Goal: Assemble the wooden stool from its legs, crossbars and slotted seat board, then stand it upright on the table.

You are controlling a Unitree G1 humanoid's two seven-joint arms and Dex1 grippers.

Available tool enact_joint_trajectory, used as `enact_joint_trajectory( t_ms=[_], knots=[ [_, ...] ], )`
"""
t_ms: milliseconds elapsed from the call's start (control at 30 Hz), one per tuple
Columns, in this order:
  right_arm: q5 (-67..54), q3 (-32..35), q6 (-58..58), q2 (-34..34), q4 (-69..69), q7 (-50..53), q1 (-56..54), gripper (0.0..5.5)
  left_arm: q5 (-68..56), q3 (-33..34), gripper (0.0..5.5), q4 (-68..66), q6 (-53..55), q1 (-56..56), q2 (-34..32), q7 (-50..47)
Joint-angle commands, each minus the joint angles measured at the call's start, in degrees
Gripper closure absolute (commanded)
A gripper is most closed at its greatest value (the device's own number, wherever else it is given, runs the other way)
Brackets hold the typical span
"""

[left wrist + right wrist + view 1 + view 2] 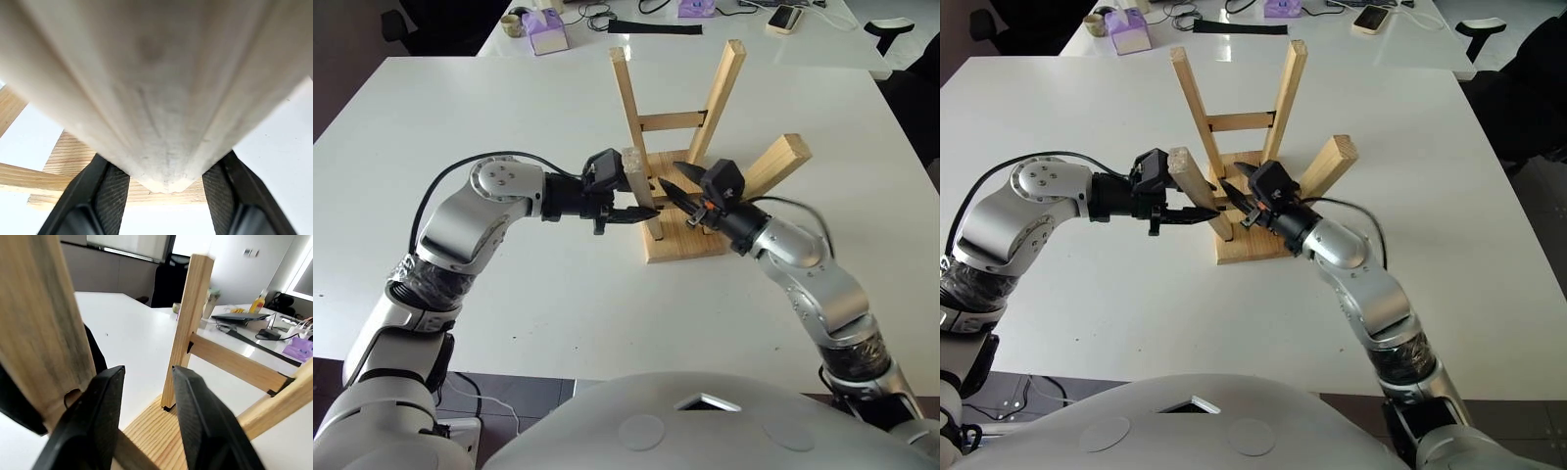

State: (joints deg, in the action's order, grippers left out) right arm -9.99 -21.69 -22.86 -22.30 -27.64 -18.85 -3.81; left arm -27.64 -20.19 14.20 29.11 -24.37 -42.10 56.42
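White table [460, 127] under everything, with a second table behind it carrying a purple tissue box [546, 34] and some clutter. The stool lies upside down near the middle, its seat board [680, 247] flat on the tabletop and its legs pointing up.

From the left, the left gripper [644, 212] comes in level at the near leg [633, 164] – the pale one standing at the board's near left corner. That leg sits between its fingers, and the ribbed pads [113, 196] pinch it from either side, well up from the board.

Past it stand the two far legs [628, 93], upright and leaning a little apart, joined by a crossbar [671, 120] about halfway up.

Next, the right gripper [146, 382] hovers well above the board just beside the near leg. Its fingers [100, 411] are spread, with nothing gripped between them – the near leg stands outside one finger, close against it.

Farthest right, the fourth leg [778, 162] rises from the board at a steep slant, tipping outward to the right
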Motion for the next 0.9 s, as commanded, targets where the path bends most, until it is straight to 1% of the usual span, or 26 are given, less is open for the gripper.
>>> enact_joint_trajectory(
  t_ms=[33,133,200,233,300,367,400,433,500,533,600,633,700,733,767,833,900],
  knots=[
    [7.5,-9.2,-2.4,-2.8,15.6,-1.3,8.7,3.73,7.1,-6.4,3.47,-3.3,4.3,2.3,-1.3,0.6],
    [7.2,-7.5,-0.3,-2.0,15.3,-1.4,7.6,3.73,7.5,-6.8,3.47,-3.6,4.2,1.7,-0.9,0.5],
    [4.3,-4.6,1.7,-1.2,11.4,-2.2,6.8,3.73,7.8,-7.2,3.47,-4.0,3.9,1.5,-0.5,0.3],
    [0.9,-2.2,2.0,-0.6,7.6,-2.8,6.5,3.73,7.9,-7.2,3.47,-4.1,3.8,1.7,-0.5,0.1],
    [-8.4,3.3,0.4,0.6,-0.8,-3.7,6.1,3.73,7.9,-7.2,3.47,-4.0,3.7,2.4,-0.6,-0.5],
    [-23.9,10.3,-3.0,0.7,-10.1,-4.5,6.5,3.73,7.7,-6.9,3.47,-3.5,3.7,3.5,-0.9,-1.2],
    [-32.1,14.1,-4.3,-0.9,-14.2,-5.5,7.8,3.73,7.6,-6.8,3.47,-3.2,3.8,4.1,-1.1,-1.6],
    [-39.5,18.2,-4.6,-3.2,-17.2,-6.9,9.9,3.55,7.5,-6.6,3.47,-2.8,3.9,4.6,-1.2,-2.0],
    [-48.2,26.9,-4.3,-7.4,-18.4,-10.7,15.6,3.29,7.1,-6.3,3.47,-2.2,4.0,5.4,-1.4,-2.6],
    [-49.2,33.6,-3.9,-8.8,-15.3,-12.5,18.8,3.12,6.9,-6.1,3.47,-1.9,4.2,5.9,-1.5,-2.9],
    [-47.8,44.7,-2.8,-10.9,-7.1,-14.6,23.0,2.84,6.7,-5.8,3.47,-1.3,4.4,6.5,-1.6,-3.4],
    [-47.5,48.8,-2.4,-11.7,-3.3,-14.9,24.2,2.66,6.7,-5.7,3.47,-1.3,4.3,6.6,-1.7,-3.4],
    [-45.4,54.7,-0.6,-13.1,3.9,-16.1,25.7,2.35,6.6,-5.5,3.47,-1.4,4.2,6.6,-1.9,-3.4],
    [-44.7,57.0,0.4,-13.4,7.7,-15.4,25.1,2.2,6.6,-5.5,3.47,-1.6,4.1,6.4,-2.1,-3.2],
    [-41.0,57.9,2.4,-13.9,11.5,-13.5,23.7,2.04,6.6,-5.5,3.47,-1.8,4.0,6.2,-2.2,-3.1],
    [-33.6,57.8,5.6,-14.2,17.5,-6.9,18.8,2.04,6.6,-5.6,3.47,-2.1,4.0,5.7,-2.4,-2.7],
    [-28.7,57.4,7.9,-13.3,21.6,-1.0,13.8,2.04,6.7,-5.8,3.47,-2.4,3.9,4.9,-2.3,-2.1]
  ],
)
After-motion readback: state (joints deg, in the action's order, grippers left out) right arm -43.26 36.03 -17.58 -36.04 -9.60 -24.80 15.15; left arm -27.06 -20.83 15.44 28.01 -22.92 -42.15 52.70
